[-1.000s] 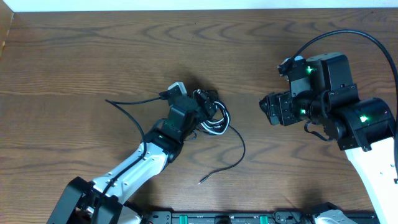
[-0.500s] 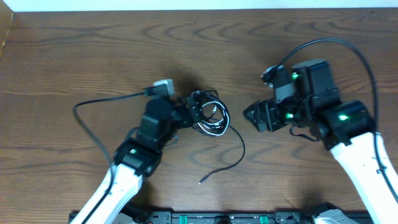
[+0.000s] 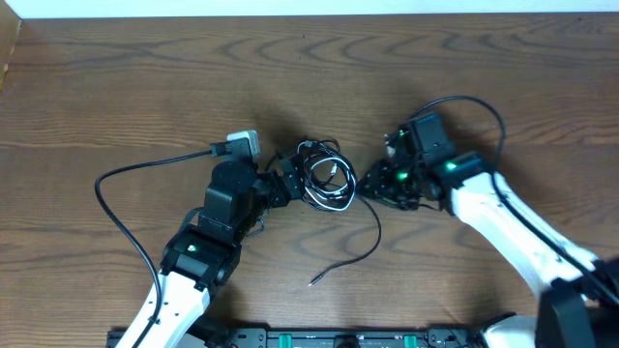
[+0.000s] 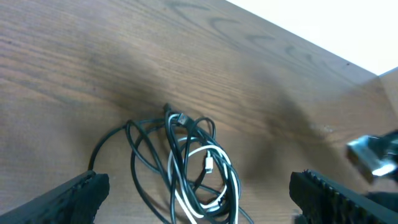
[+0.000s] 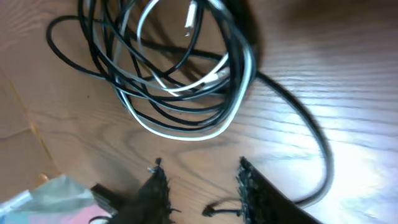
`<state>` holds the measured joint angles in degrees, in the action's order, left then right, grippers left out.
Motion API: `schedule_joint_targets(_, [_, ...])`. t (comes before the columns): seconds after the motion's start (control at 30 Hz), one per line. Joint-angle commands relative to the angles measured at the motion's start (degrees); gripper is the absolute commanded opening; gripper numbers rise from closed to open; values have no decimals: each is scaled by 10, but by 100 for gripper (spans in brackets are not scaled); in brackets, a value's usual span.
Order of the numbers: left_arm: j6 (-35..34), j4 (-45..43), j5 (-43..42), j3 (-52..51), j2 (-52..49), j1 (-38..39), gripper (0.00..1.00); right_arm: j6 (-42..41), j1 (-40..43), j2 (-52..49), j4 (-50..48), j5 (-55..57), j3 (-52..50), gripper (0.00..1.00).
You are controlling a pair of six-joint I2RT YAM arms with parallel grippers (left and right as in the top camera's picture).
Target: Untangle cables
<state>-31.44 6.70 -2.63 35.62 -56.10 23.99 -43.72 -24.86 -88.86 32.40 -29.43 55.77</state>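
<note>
Just tangled cables (image 3: pixel 331 201) between left gripper (image 3: pixel 286 181) and right gripper (image 3: pixel 375 187), both with fingers apart.

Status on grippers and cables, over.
Left gripper open, right gripper open, both empty beside the pile. Cables tangled, one black tail trailing loose. Nothing blocking.

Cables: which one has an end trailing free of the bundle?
A black cable: its tail curves out alone, well away from the coil. The white cable is looped wholly within the bundle.

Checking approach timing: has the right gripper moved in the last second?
Yes. In the overhead view the right gripper has closed in on the cable tangle, which stayed put; it now sits just beside it.
</note>
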Motion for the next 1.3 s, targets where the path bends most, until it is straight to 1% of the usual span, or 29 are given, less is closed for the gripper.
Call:
schedule_joint_targets(0.0, [10,13,7,10,0,-3,99,-60,-20,-27,-25,-63,-1,43])
schedule_joint_targets(0.03, [10,19,7,10,0,-3,99,-62,-27,-36,-35,-76,-1,44])
schedule_joint_targets(0.1, [10,29,7,10,0,-3,99,-90,-42,-52,-45,-82,-1,42])
schedule_joint_targets(0.27, [10,47,7,10,0,-3,99,-226,-73,-93,-51,-82,-1,39])
schedule_joint_targets(0.4, [10,49,7,10,0,-3,99,-317,-88,-124,-85,-83,-1,36])
schedule_joint_targets(0.57, [10,51,7,10,0,-3,99,-378,-89,-144,-134,-82,-1,36])
schedule_joint_targets(0.7, [10,61,7,10,0,-3,99,-403,-88,-147,-163,-80,-1,36])
schedule_joint_targets(0.8, [10,68,7,10,0,-3,98,-415,-88,-147,-168,-79,-1,38])
schedule_joint_targets(1.0, [10,78,7,10,0,-3,99,-429,-75,-147,-168,-76,-1,43])
schedule_joint_targets(1.1, [10,79,7,10,0,-3,99,-442,-67,-147,-168,-83,-1,48])
schedule_joint_targets(1.27, [10,79,7,10,0,-3,99,-446,-55,-147,-168,-87,-1,49])
